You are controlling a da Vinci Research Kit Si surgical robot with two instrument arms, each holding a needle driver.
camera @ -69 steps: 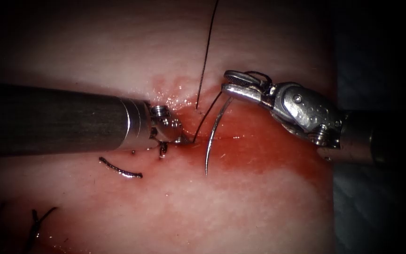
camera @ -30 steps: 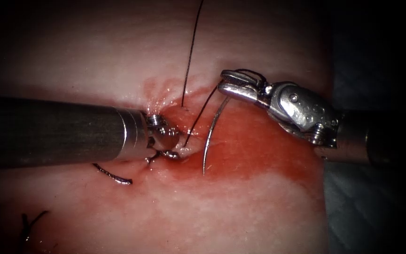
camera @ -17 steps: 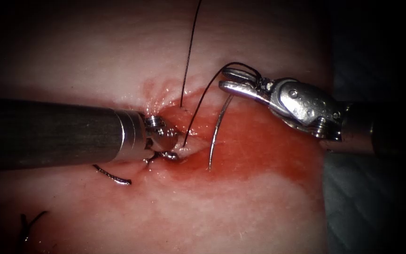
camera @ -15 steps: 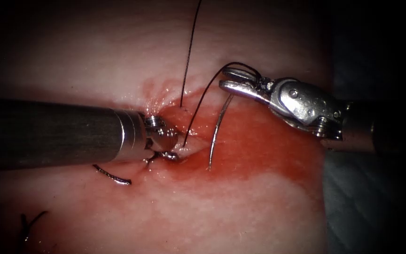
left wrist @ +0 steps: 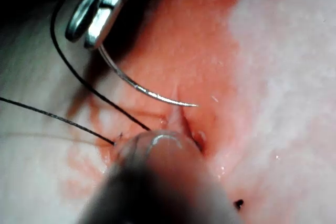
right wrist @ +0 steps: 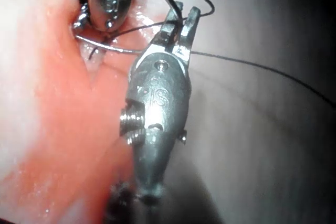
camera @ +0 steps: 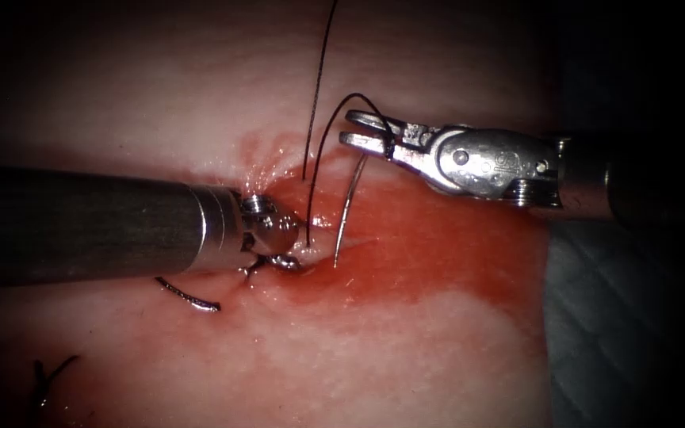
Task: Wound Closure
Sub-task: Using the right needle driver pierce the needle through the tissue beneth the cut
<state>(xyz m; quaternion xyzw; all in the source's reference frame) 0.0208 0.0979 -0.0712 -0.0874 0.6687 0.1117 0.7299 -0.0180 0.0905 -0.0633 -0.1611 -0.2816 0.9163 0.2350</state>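
The tissue lay pale and glistening across the endoscope view, with a wide patch of red fluid spread around the cut near its middle. A dark cloth showed past its right edge.

The right tool came in from the right and held its jaws open near the needle's thread end. From there the needle curved downward, with its point close to the right side of the cut; in the left wrist view the needle ended right at the surface by the cut, though whether the point had entered the tissue could not be told. In the right wrist view the right tool's jaws stood open the same way.

The thread looped over the right tool's jaws, dropped into the tissue beside the cut, and a second strand rose from the tissue toward the top edge of the view.

The left tool reached in from the left with its tip pressed onto the tissue at the left side of the cut; its jaws were buried against the surface, so their state could not be told. A cut end of thread lay below its shaft, and more cut ends sat near the lower left corner.
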